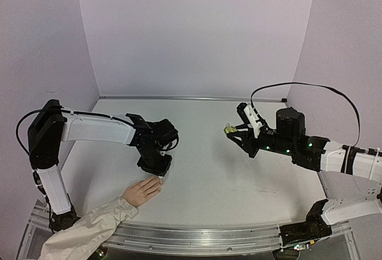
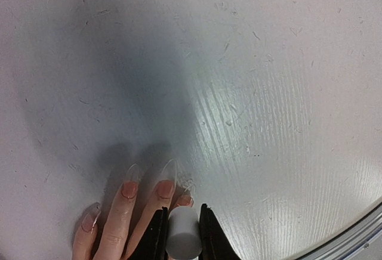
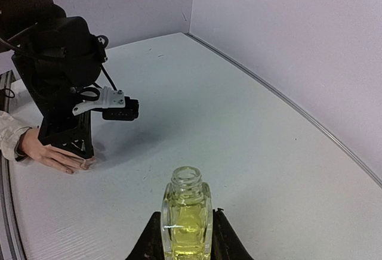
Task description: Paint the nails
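A pale peach hand [image 1: 142, 191] with a beige sleeve [image 1: 89, 227] lies palm down at the table's near left. Its long clear-tipped nails [image 2: 169, 172] point away in the left wrist view. My left gripper [image 1: 161, 176] is shut on a white cylindrical cap [image 2: 183, 233], held just over the fingertips by the small nail [image 2: 186, 199]; thin brush hairs seem to touch that nail. My right gripper [image 1: 231, 130] is shut on the open yellow-green glass bottle [image 3: 187, 218] and holds it uncapped above the table at the right. The hand [image 3: 51, 152] also shows in the right wrist view, under the left arm [image 3: 59, 63].
Lilac walls [image 1: 197, 33] close the table at the back and both sides. A metal rail [image 1: 209, 239] runs along the near edge. A black cable [image 1: 310, 87] loops above the right arm.
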{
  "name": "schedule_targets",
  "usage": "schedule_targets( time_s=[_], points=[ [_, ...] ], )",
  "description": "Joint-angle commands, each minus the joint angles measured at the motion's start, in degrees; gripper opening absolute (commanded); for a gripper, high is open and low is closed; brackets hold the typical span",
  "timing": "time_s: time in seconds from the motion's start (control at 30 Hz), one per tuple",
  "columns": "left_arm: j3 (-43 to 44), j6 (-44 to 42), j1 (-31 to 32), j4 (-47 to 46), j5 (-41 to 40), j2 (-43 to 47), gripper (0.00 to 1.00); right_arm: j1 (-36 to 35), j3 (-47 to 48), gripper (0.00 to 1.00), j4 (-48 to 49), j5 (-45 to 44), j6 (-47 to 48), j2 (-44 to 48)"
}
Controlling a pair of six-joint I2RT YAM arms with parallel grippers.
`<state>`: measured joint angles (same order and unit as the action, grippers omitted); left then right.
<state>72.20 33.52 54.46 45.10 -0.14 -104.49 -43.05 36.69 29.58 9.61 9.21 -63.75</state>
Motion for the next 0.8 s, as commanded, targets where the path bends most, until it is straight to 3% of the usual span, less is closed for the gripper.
schedule_targets(
  time_s=[0.0,0.77],
  points=[
    [1.19,0.32,0.3,-0.2,-0.21,-0.28,0.0,-0.02,1.15,0.0,3.2,0.31,0.02,0.55],
    [2.92,-0.37,0.3,-1.01,-0.03,-1.92,0.0,-0.02,1.12,0.0,3.2,0.22,0.1,0.29]
  ],
)
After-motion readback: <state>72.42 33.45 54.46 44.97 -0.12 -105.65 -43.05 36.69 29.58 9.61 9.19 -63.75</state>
